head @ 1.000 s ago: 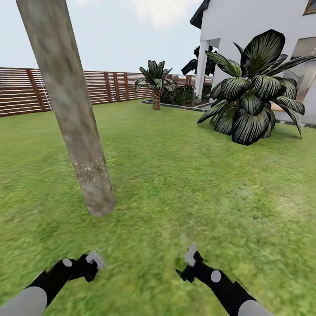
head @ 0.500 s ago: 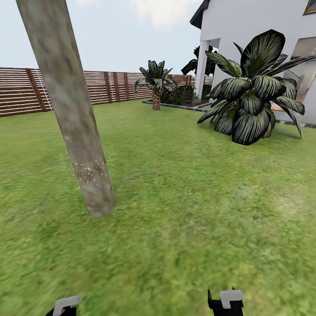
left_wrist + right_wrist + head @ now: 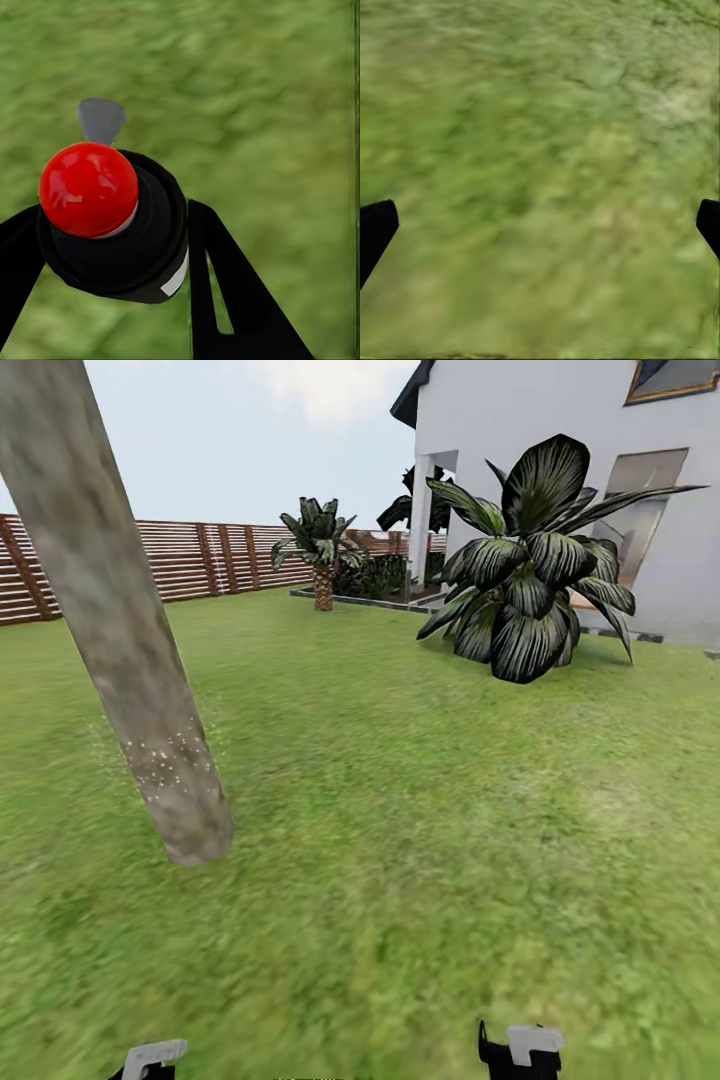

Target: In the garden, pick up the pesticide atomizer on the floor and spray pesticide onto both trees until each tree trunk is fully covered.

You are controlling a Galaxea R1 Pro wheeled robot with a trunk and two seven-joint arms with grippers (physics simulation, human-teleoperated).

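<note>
A pale grey-tan tree trunk [image 3: 130, 650] leans up from the lawn [image 3: 420, 810] at the left of the head view. Whitish pesticide specks [image 3: 165, 760] dot its lower part. In the left wrist view, my left gripper [image 3: 112, 262] is shut on the pesticide atomizer [image 3: 90, 187], a black body with a round red top and a grey nozzle [image 3: 100, 118], held over grass. My right gripper [image 3: 540, 225] is open, with only grass between its black fingertips [image 3: 375, 229]. Both grippers sit at the head view's lower edge, left [image 3: 155, 1055] and right [image 3: 520, 1050].
A reddish-brown slat fence [image 3: 200, 560] runs along the back left. A white house [image 3: 560, 420] stands at the back right, with a large dark broad-leaved plant [image 3: 525, 590] before it and a short palm [image 3: 320, 550] beside the fence.
Both arms pulled back from a second ago to the head view's lower edge. The whole picture has since shifted left, so the camera has turned; the trunk and plants stay put.
</note>
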